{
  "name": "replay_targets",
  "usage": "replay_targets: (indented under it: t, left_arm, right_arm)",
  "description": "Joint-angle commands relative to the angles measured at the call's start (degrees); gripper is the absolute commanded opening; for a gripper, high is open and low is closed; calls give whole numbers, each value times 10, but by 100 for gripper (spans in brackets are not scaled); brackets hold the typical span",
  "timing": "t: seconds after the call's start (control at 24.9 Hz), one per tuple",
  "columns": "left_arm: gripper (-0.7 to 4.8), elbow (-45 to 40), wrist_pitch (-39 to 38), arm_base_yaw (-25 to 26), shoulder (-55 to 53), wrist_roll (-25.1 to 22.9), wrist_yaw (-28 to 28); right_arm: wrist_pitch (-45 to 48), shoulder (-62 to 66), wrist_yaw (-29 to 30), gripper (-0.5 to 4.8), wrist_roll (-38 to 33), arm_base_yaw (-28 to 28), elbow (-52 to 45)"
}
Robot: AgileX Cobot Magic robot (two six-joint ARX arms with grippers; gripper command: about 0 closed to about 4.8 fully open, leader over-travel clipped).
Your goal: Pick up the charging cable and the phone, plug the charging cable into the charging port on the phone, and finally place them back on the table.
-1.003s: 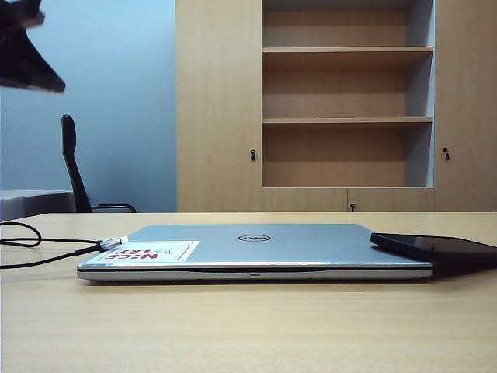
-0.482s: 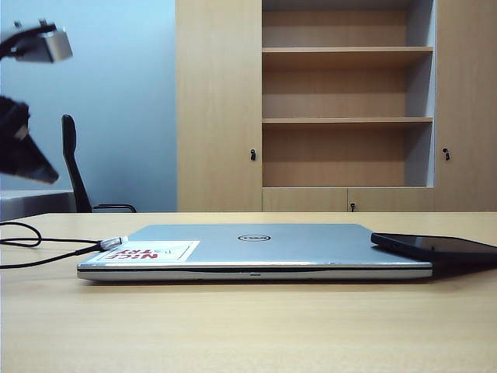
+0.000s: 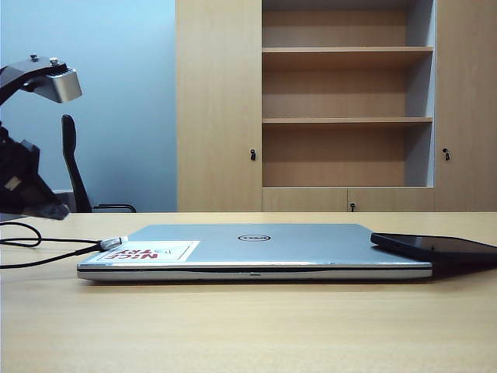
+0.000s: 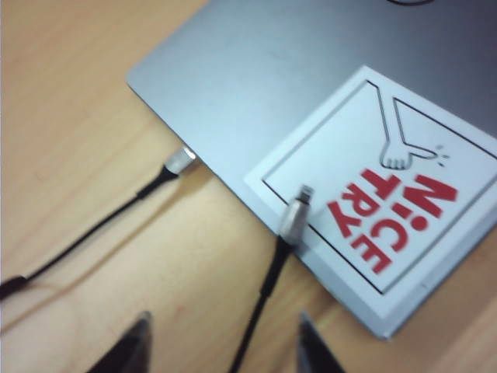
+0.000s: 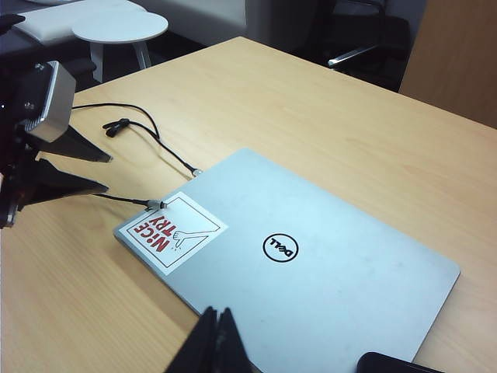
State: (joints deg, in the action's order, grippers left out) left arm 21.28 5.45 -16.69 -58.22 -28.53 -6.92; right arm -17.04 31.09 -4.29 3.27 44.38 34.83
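Observation:
The charging cable (image 4: 262,299) is a thin black cord on the table (image 3: 248,326). Its silver plug tip (image 4: 296,214) rests on the laptop's red-lettered sticker (image 4: 388,210). My left gripper (image 4: 225,342) hovers open just above it, one finger on each side of the cord, touching nothing. It also shows in the exterior view as the left gripper (image 3: 53,207), left of the plug tip (image 3: 115,242). The black phone (image 3: 435,247) lies at the laptop's right end, overlapping its lid. My right gripper (image 5: 217,330) is shut and empty over the laptop's near edge, with the phone (image 5: 396,364) beside it. The charging port is not discernible.
A closed silver Dell laptop (image 3: 256,249) lies mid-table. A second black cord with a silver plug (image 4: 180,161) ends at the laptop's side edge. A wooden shelf cabinet (image 3: 345,109) and a black chair (image 3: 74,163) stand behind the table.
The left arm has come down from the upper left to just above the cable, its wrist has rolled, and its jaws have gone from shut to open. Laptop, phone and cable lie unmoved.

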Motion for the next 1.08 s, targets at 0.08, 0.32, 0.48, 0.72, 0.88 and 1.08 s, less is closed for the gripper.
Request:
replay_targets:
  t: [0.08, 0.32, 0.48, 0.72, 0.88, 1.08]
  left_arm:
    - [224, 2, 49, 0, -16, -2, -2]
    - [224, 2, 74, 0, -57, -7, -2]
    - [224, 2, 75, 0, -74, -15, -2]
    - [223, 2, 78, 0, -97, -15, -2]
    - [213, 2, 100, 0, -117, -15, -2]
    - [211, 2, 130, 0, -146, -15, -2]
  right_arm:
    - [10, -5, -1, -6, 1, 0, 4]
    - [10, -7, -1, -6, 1, 0, 4]
    - [10, -7, -1, -6, 1, 0, 4]
    - [10, -7, -1, -6, 1, 0, 4]
    - [10, -7, -1, -6, 1, 0, 4]
    - [10, -7, -1, -6, 1, 0, 4]
